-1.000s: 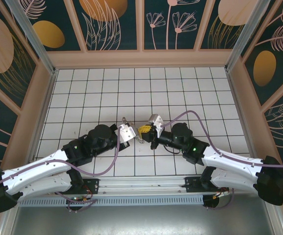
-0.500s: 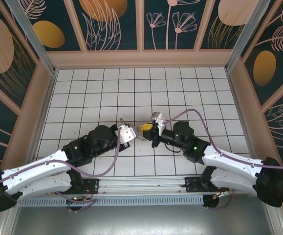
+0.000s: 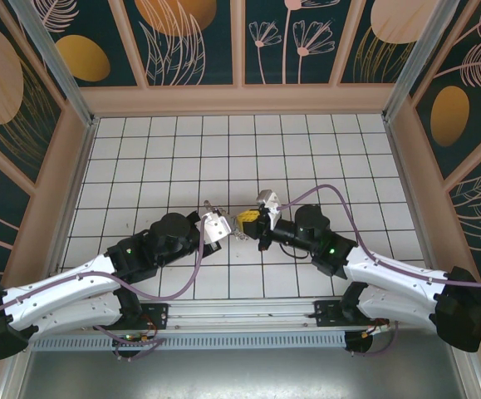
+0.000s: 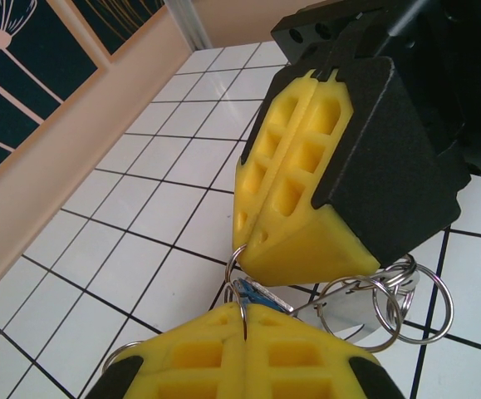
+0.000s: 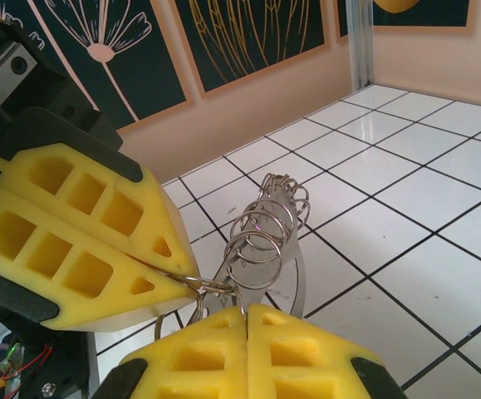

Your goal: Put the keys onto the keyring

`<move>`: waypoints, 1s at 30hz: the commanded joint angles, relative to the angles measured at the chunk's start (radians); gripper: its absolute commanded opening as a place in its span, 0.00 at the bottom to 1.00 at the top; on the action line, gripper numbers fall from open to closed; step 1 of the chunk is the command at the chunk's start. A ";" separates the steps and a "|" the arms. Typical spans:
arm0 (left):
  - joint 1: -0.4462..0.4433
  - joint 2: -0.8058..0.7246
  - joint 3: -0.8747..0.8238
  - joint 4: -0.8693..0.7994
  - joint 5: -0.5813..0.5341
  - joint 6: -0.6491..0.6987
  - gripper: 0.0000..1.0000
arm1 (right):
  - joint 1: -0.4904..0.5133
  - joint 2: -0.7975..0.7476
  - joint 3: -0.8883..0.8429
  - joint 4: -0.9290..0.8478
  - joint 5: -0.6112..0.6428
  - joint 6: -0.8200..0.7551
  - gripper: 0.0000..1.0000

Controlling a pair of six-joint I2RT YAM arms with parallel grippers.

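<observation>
Blue-headed key (image 4: 252,293) mostly hidden, lifted; keyring (image 5: 265,223) silver rings bunched just beside.

I am looking at a worktop (image 3: 223,141) of white tiles with dark grid lines, boxed by pale peach walls (image 3: 240,100) along its far, left and right edges. Near the middle, toward the near edge, a bunch of metal rings (image 5: 265,224) hangs low. I cannot tell whether it touches the tiles.

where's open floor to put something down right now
The tiled table is bare from the back wall down to the middle rows, and along both side walls. Crowded: the front middle, where the left gripper and right gripper pinch the bunch of rings.
</observation>
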 commanded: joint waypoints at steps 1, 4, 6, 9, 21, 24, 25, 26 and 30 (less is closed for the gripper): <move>-0.024 -0.019 -0.007 0.029 0.045 0.018 0.00 | -0.016 0.012 0.030 0.025 -0.004 0.008 0.00; -0.025 -0.022 -0.010 0.033 0.042 0.019 0.00 | -0.014 0.024 0.037 0.021 -0.028 0.007 0.00; -0.024 -0.021 -0.012 0.035 0.045 0.019 0.00 | -0.014 0.032 0.041 0.016 -0.044 0.005 0.00; -0.025 -0.022 -0.012 0.035 0.046 0.018 0.00 | -0.014 0.045 0.046 0.018 -0.057 0.005 0.00; -0.025 -0.090 -0.037 0.084 0.098 0.005 0.00 | -0.014 -0.009 0.016 0.043 -0.118 -0.032 0.00; -0.024 -0.102 -0.039 0.089 0.111 0.002 0.00 | -0.013 -0.033 0.007 0.043 -0.126 -0.043 0.00; -0.024 -0.105 -0.040 0.090 0.116 0.002 0.00 | -0.012 -0.041 0.007 0.040 -0.126 -0.048 0.02; -0.025 -0.107 -0.041 0.091 0.120 0.001 0.00 | -0.012 -0.045 0.005 0.038 -0.125 -0.052 0.03; -0.023 -0.118 -0.044 0.096 0.143 -0.003 0.00 | -0.006 -0.049 0.012 0.000 -0.104 -0.076 0.12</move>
